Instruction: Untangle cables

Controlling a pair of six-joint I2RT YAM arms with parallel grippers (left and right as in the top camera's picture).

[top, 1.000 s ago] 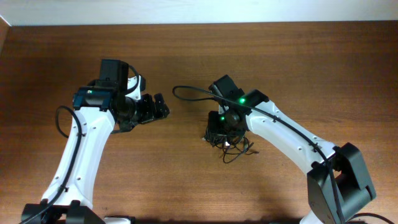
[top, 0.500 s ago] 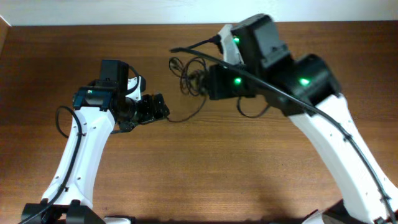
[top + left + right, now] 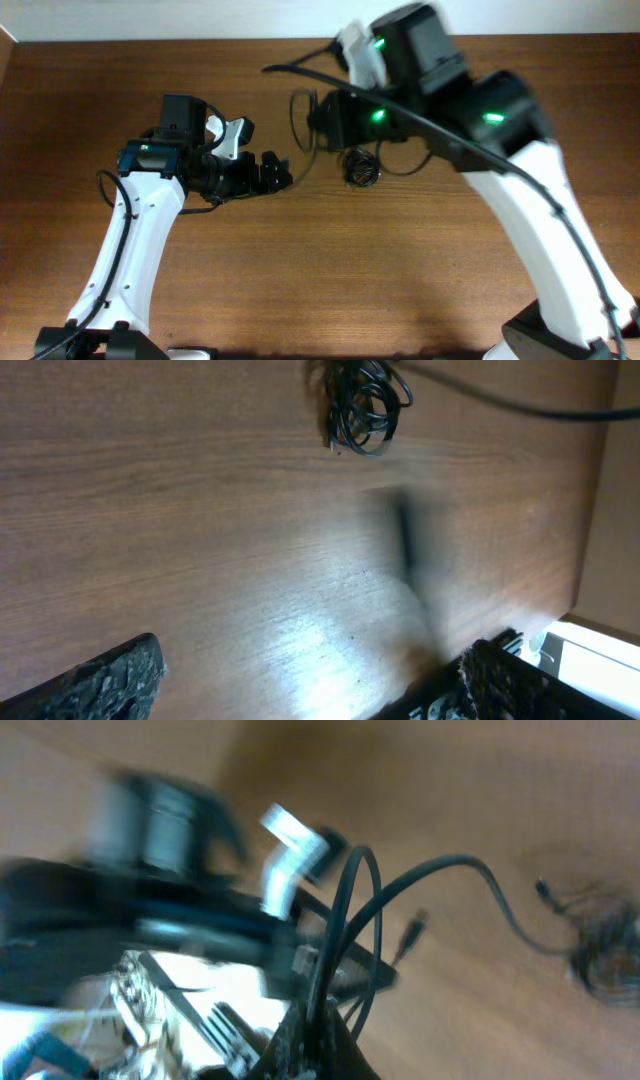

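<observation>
Filling each view, brown wooden table (image 3: 300,290) lies beneath tangled cables (image 3: 361,168).

The table (image 3: 200,510) under the left gripper (image 3: 278,172) is brown wood with fine straight grain, smooth and satin, with a pale glare between the fingers (image 3: 115,678). Those fingers are black, with a coarse, grainy, matt face. The cables (image 3: 365,410) ahead of them are thin black cords in a smooth, faintly shiny, plastic-looking sheath. The arm shells (image 3: 130,240) are smooth white with a light gloss. The housing (image 3: 185,115) behind the gripper is matt black.
</observation>
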